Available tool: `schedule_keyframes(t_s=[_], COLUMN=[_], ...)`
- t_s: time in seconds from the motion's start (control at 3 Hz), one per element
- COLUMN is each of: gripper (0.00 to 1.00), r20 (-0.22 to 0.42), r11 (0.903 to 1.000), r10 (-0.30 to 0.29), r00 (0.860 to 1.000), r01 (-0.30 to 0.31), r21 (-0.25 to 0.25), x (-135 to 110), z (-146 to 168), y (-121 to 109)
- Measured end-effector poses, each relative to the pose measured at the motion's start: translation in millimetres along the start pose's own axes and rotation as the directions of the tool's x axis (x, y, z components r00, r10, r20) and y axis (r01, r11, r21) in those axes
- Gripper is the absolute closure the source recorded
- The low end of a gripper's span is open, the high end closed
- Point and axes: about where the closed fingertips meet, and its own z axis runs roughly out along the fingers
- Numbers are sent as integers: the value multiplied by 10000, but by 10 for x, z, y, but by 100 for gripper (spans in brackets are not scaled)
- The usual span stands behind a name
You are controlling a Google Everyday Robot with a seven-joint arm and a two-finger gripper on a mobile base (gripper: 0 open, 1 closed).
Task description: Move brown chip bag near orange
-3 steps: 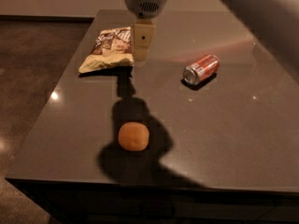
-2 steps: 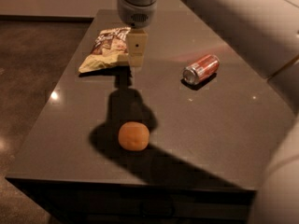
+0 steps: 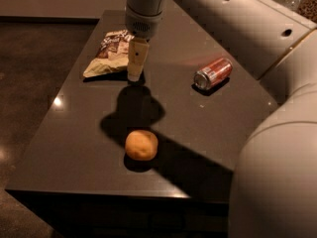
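The brown chip bag (image 3: 110, 53) lies flat at the far left of the dark table (image 3: 74, 148), dark printed part toward the back, pale part toward the front. The orange (image 3: 141, 145) sits near the table's front, well apart from the bag. My gripper (image 3: 134, 69) points down at the bag's right edge, its tip still well above the table. I cannot tell if it touches the bag.
A red soda can (image 3: 213, 73) lies on its side at the right of the table. My arm (image 3: 237, 29) reaches in from the right across the back of the table. The table's left and front edges drop to a dark floor.
The gripper has moved left and lower toward the bag's right edge, and more of the arm has swung into view. Bag, orange and can have not moved.
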Motion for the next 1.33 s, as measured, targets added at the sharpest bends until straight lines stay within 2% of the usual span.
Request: schedule_keyframes(t_s=[0.33,0.67,1.33], gripper=[0,0,0], r20=[219,484,590], r11=[9831,9608,9421], r10=[1827,2762,3351], r00=[9829,9599,9403], r01=[-1823,-2746,-3338], r21=[-176,-379,-315], x=[72,76,-19], z=[154,303,528], y=[-60,-111,-206])
